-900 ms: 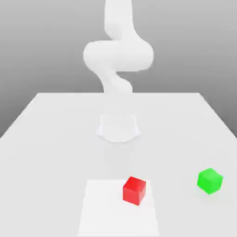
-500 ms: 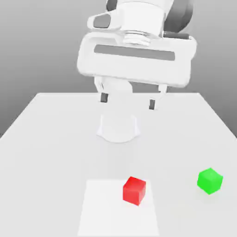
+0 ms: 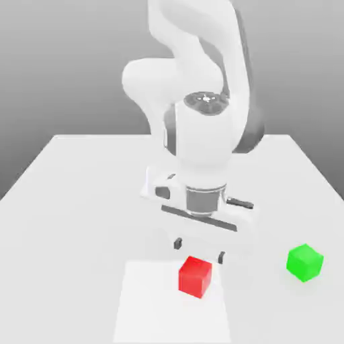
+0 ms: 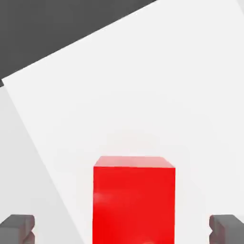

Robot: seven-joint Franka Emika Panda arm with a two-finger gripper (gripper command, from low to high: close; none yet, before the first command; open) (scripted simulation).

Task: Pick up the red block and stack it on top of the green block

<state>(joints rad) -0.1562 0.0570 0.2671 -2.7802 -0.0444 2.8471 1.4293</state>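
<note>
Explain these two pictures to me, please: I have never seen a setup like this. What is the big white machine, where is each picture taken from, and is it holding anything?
These are simulator renders. The white machine is a robot arm, seen from a camera off the arm. At its lower end is the gripper, a two-finger clamp with dark fingertips. It hangs open just above the red block, holding nothing. The block rests on a paler square patch of the white table. The green block sits apart, toward the exterior view's right. The other picture comes from a camera on the hand itself: it looks down at the red block, with the fingertips spread on either side.
</note>
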